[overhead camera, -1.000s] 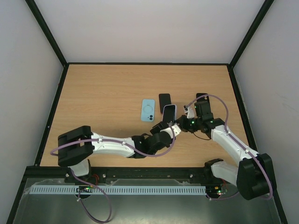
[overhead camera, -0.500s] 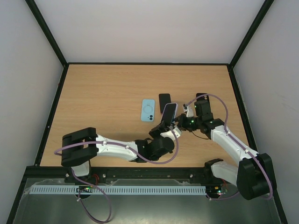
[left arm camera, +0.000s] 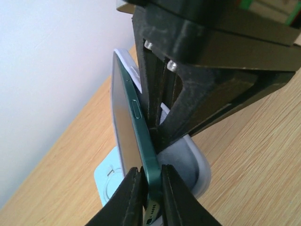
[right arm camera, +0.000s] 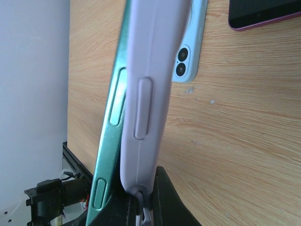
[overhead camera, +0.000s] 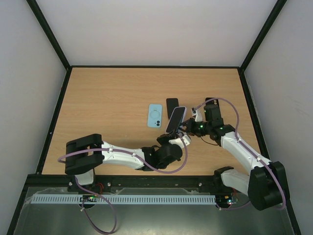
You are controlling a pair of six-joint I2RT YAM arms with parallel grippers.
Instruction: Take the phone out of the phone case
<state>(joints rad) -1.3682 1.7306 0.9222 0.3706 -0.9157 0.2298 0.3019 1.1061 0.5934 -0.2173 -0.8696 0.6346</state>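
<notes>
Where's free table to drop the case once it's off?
Free: left half of the table, from its left edge to the blue phone; also the far strip. Crowded: centre, the held cased phone beside the black phone.

No legible text, label, brand, number or sign in any view. The dark green phone, the lilac silicone case and the pale blue phone lying on the wooden surface show no lettering.
</notes>
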